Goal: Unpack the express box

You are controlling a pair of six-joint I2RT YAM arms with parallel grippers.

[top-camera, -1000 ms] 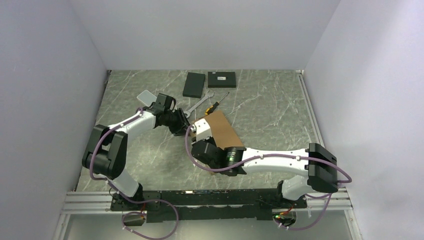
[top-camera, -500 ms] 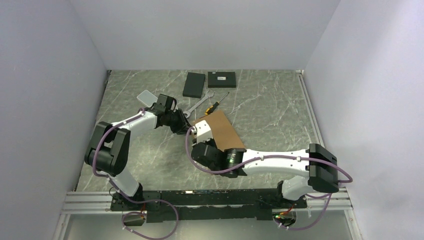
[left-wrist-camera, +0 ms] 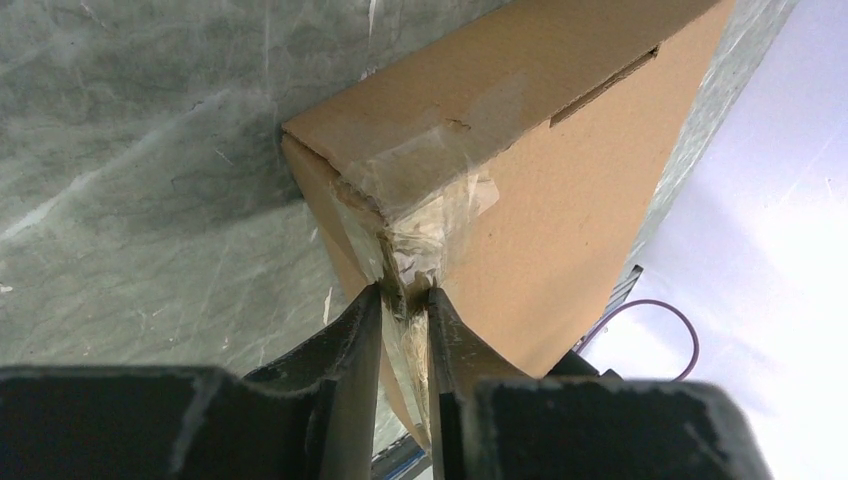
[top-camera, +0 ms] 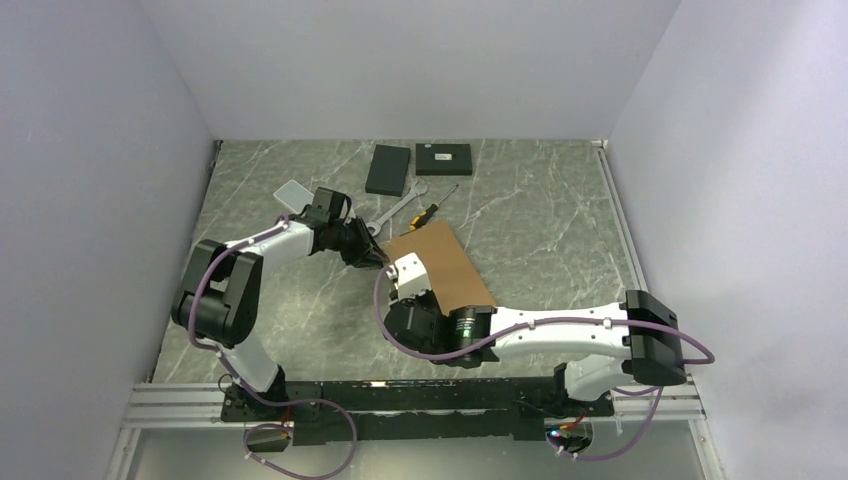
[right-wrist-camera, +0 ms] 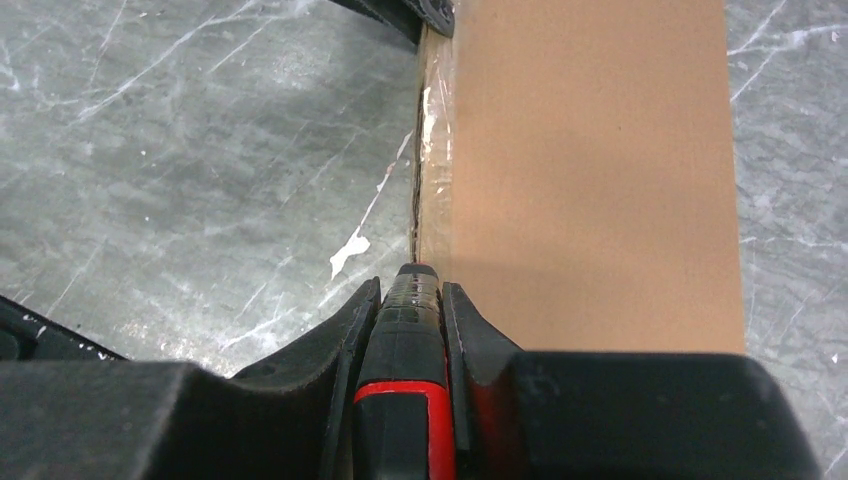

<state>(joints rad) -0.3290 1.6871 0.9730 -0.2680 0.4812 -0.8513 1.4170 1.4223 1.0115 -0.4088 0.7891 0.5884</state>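
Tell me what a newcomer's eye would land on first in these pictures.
The flat brown cardboard mailer box at mid-table stands out, with both arms at it. The left claw pinches its taped corner, while the right claw grips a black tool with a red band, tip at the box's taped side seam. At the far edge lie a flat black box and a second one.

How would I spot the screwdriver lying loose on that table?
Find the brown express box mid-table. Just beyond its far corner, two slim tools lie side by side. The screwdriver is the right-hand one, with an orange-and-black handle; the wrench beside it is plain silver metal.
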